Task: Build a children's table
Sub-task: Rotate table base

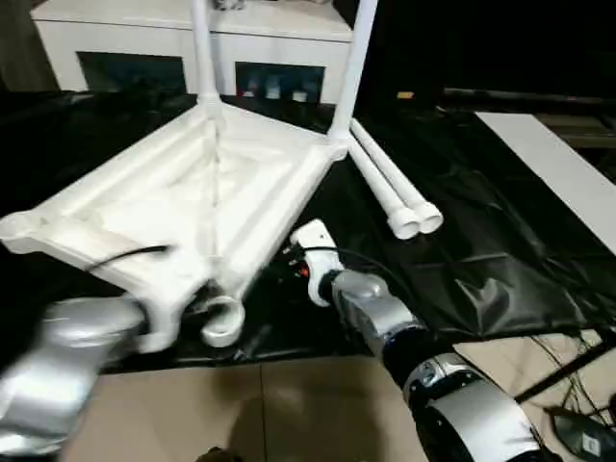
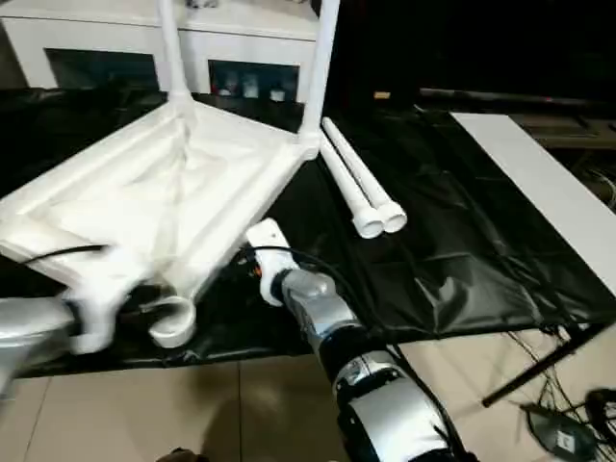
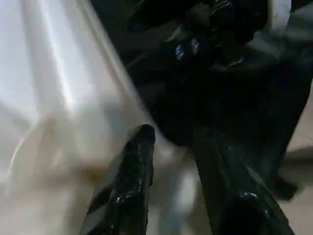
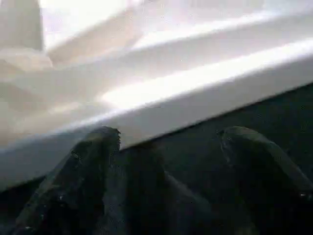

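The children's table top [image 1: 192, 192] lies upside down on the black sheet, ribbed underside up. Two white legs [image 1: 201, 48] [image 1: 354, 58] stand upright in its far corner sockets. Two more legs [image 1: 390, 188] lie loose side by side to the right of the top. My left gripper [image 3: 173, 139] is at the near corner by an empty round socket [image 1: 221, 322], its fingers open at the white rim. At the top's near right edge my right gripper [image 4: 168, 134] stands open and wide, its fingertips just under the rim [image 4: 195, 98].
A white cabinet with glass doors [image 1: 115, 38] stands behind the work. The black sheet [image 1: 481, 221] covers the platform, with a white board [image 1: 558, 164] along its right side. Cables [image 1: 577, 423] lie on the tiled floor [image 1: 289, 404] at the front right.
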Available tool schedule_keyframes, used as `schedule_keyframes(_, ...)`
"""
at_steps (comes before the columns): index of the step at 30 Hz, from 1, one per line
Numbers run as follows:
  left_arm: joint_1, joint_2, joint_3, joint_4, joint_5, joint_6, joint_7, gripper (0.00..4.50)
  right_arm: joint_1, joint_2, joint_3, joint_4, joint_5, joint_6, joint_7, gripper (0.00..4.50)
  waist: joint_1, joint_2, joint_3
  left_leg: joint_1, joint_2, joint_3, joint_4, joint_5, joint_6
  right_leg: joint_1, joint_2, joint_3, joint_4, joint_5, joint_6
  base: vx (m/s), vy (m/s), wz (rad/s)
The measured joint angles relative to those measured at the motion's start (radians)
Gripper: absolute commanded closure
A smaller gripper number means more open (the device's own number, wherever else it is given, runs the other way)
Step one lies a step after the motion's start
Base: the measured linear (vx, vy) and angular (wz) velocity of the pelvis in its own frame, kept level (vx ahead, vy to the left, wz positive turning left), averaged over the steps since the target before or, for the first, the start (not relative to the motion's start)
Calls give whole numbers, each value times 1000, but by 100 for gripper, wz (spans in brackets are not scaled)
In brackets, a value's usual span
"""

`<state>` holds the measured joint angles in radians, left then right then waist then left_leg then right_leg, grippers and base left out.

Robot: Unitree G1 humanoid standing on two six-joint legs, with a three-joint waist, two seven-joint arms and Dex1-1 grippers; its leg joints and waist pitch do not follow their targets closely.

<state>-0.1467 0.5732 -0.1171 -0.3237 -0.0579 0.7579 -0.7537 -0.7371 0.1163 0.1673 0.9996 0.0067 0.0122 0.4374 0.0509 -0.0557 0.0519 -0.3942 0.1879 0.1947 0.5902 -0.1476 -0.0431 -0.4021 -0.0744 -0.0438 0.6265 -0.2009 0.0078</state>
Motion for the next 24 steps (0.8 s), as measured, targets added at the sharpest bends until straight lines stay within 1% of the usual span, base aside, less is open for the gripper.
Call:
schedule_keyframes(1,-28,-27,-9,43,15,-27,19,290,15,-17,0,-55,0,16,2,69,2,1,1,0,0,-1,0,0,0,0,0,-1,-1,0,0,0,0,0)
schedule_keyframes(2,-42,-46,-11,72,26,-44,37,290,20,-26,-1,-94,0,24,4,69,1,1,1,0,0,0,0,0,0,0,0,0,-1,0,0,0,0,0)
schedule_keyframes(3,-67,-69,-24,120,44,-76,61,290,44,-57,-1,-187,1,51,11,69,3,3,2,0,-1,0,0,0,0,0,0,1,-2,0,0,0,0,0)
schedule_keyframes(5,-78,-74,-42,160,57,-107,76,290,82,-111,-6,-320,1,96,24,69,2,5,3,0,-1,0,0,0,0,0,0,2,-4,0,0,0,0,0)
schedule_keyframes(8,-82,-88,-36,168,51,-150,83,290,129,-164,-27,-430,2,149,31,69,0,4,3,0,-1,0,0,0,0,-1,0,2,-4,0,0,0,0,0)
schedule_keyframes(11,-117,-110,-11,179,31,-211,96,290,182,-200,-40,-540,5,198,46,69,2,5,3,0,-1,0,0,0,0,-1,0,2,-4,5,0,0,0,0)
schedule_keyframes(13,-153,-78,15,200,33,-255,101,290,206,-233,-40,-601,5,232,66,69,3,4,3,0,-1,1,1,0,0,-2,0,2,-4,12,3,0,0,0)
schedule_keyframes(14,-172,-42,26,219,30,-277,74,270,225,-258,-40,-643,10,254,85,69,2,5,3,0,0,1,0,0,0,-2,1,1,-3,12,3,0,0,0)
schedule_keyframes(15,-180,-7,34,231,21,-287,36,259,239,-279,-38,-667,19,271,105,69,2,5,3,1,0,1,0,0,0,-2,1,1,-3,13,3,0,0,0)
schedule_keyframes(17,-181,90,41,244,-13,-284,-78,254,266,-329,-29,-702,35,282,170,69,1,6,3,2,1,0,-1,-1,-2,-3,2,1,-3,13,3,0,0,0)
schedule_keyframes(19,-183,135,50,257,-29,-278,-148,233,276,-359,-25,-717,47,289,222,69,1,7,4,2,0,1,-1,-3,-5,-4,1,2,-3,15,-1,25,-2,-3)
schedule_keyframes(20,-188,165,47,270,-36,-277,-196,217,278,-375,-19,-743,66,299,265,69,2,8,5,1,0,1,-2,-4,-6,-4,2,2,-4,15,-1,0,0,0)
schedule_keyframes(21,-198,198,33,286,-37,-277,-236,217,283,-393,-10,-777,83,309,307,69,4,8,5,1,1,1,-3,-4,-6,-5,2,2,-4,14,-1,0,0,0)
schedule_keyframes(22,-208,227,24,301,-36,-278,-268,206,287,-410,-2,-809,98,315,345,69,5,9,5,1,1,1,-4,-4,-6,-5,2,2,-5,14,-1,0,0,0)
schedule_keyframes(23,-221,280,5,324,-25,-286,-312,200,294,-441,8,-855,121,330,403,69,8,9,5,2,1,1,-5,-4,-6,-5,3,1,-6,14,-1,0,0,0)
schedule_keyframes(24,-227,307,-6,342,-13,-295,-337,200,300,-464,9,-881,134,342,437,69,8,10,5,2,1,1,-5,-5,-6,-4,3,1,-6,14,-1,0,0,0)
